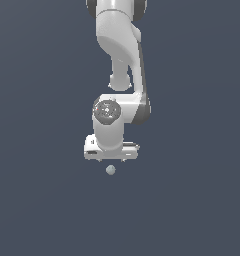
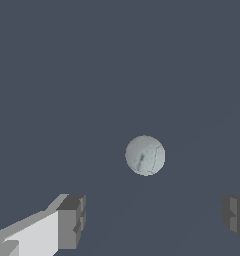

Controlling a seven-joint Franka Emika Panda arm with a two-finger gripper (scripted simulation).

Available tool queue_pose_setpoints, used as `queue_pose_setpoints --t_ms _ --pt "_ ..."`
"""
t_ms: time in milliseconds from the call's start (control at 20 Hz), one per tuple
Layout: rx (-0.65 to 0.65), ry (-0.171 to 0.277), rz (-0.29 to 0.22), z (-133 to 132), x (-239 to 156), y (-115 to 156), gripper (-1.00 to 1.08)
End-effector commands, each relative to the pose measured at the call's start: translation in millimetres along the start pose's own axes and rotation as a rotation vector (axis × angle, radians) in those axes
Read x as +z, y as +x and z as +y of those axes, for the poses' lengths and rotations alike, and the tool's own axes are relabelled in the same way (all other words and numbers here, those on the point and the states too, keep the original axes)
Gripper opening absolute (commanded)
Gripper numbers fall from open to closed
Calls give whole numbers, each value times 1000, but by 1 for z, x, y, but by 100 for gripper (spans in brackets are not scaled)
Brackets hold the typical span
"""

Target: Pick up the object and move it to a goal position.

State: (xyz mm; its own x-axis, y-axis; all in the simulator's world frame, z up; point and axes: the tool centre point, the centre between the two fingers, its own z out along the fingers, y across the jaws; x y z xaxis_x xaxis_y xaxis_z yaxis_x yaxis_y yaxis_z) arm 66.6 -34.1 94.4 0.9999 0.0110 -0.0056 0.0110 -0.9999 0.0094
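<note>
The object is a tiny pale grey-green ball [image 1: 110, 170] on the dark grey floor, just in front of the white arm's hand in the exterior view. In the wrist view the ball [image 2: 145, 155] lies beyond the fingertips, between their lines and apart from both. My gripper [image 1: 111, 159] hangs above the ball; its fingers barely show in the exterior view. In the wrist view the gripper [image 2: 154, 222] is open wide and empty, with one finger [image 2: 71, 222] and the other finger [image 2: 237, 217] far apart.
The plain dark grey floor [image 1: 192, 200] fills both views. The white arm [image 1: 119, 45] rises toward the top of the exterior view. No other objects or goal marker show.
</note>
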Motion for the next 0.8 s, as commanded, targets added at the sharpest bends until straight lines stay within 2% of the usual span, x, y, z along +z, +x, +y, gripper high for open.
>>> queue_pose_setpoints --t_ms 0,750 --pt "4 4 3 3 9 7 100" --pt "10 9 4 7 33 16 100"
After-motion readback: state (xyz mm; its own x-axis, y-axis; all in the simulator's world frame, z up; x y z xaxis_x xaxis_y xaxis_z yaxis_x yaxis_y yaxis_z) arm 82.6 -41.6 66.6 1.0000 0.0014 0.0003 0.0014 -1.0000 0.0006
